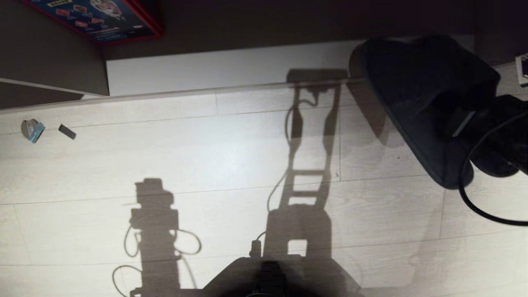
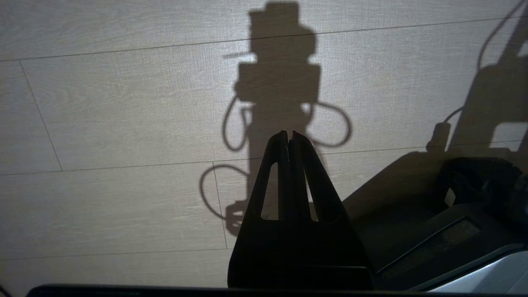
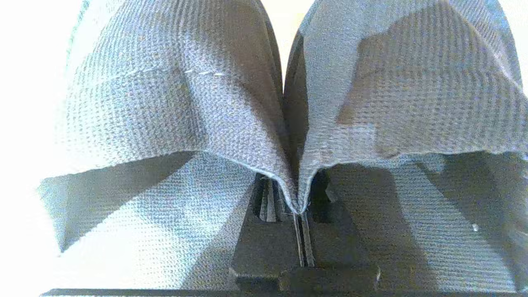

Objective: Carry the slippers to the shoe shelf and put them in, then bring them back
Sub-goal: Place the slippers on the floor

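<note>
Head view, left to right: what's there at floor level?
Small grey-and-blue object → small dark block → pale base board of the shoe shelf → slippers held off the floor by the right gripper.

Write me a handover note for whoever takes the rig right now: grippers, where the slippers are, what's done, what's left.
Right gripper: shut on the soft blue-grey woven slippers, pinching the inner band edges of both together; the pair is off the floor at the right of the head view, by the low shelf opening with the pale base board.
Left gripper: shut, empty, parked over the pale wood-look floor.
Done: the pair is picked up and in hand.
Cannot tell from these views whether the slippers are going into the shelf or coming back out.
Left: finish that leg, then set them down.
</note>
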